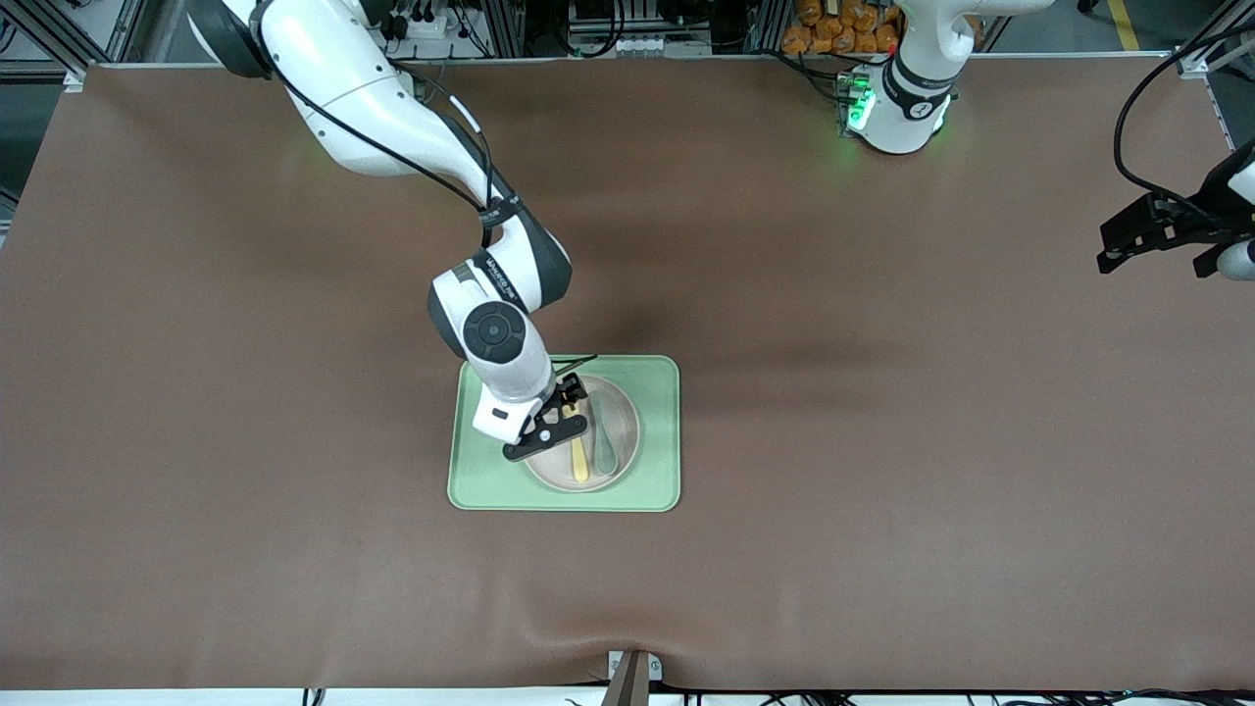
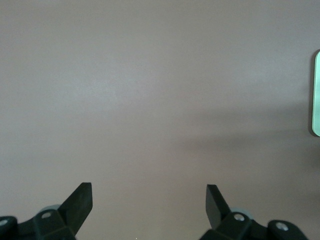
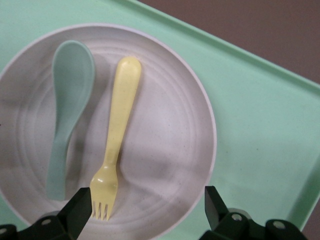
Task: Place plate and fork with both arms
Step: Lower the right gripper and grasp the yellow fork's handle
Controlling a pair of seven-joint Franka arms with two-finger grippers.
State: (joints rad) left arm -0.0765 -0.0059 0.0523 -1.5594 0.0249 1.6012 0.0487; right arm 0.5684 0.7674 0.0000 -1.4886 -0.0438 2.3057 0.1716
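Note:
The pale beige-pink plate (image 1: 624, 424) lies on the light-green tray (image 1: 659, 490). The pale-yellow fork (image 1: 579, 461) lies in the plate beside a grey-green spoon (image 1: 601, 439). My right gripper (image 1: 561, 420) hangs low over the plate, open and empty. In the right wrist view the plate (image 3: 165, 125) holds the fork (image 3: 120, 125) and spoon (image 3: 67, 105). My right gripper (image 3: 149, 200) has one fingertip beside the fork's tines and the other over the plate's rim. My left gripper (image 1: 1118, 245) waits over the table at the left arm's end, open and empty (image 2: 149, 197).
The brown table cover (image 1: 882, 441) spreads all round the tray. The tray's rim (image 3: 260, 125) shows to the right of the plate in the right wrist view. A pale-green edge (image 2: 316, 95) shows at the side of the left wrist view.

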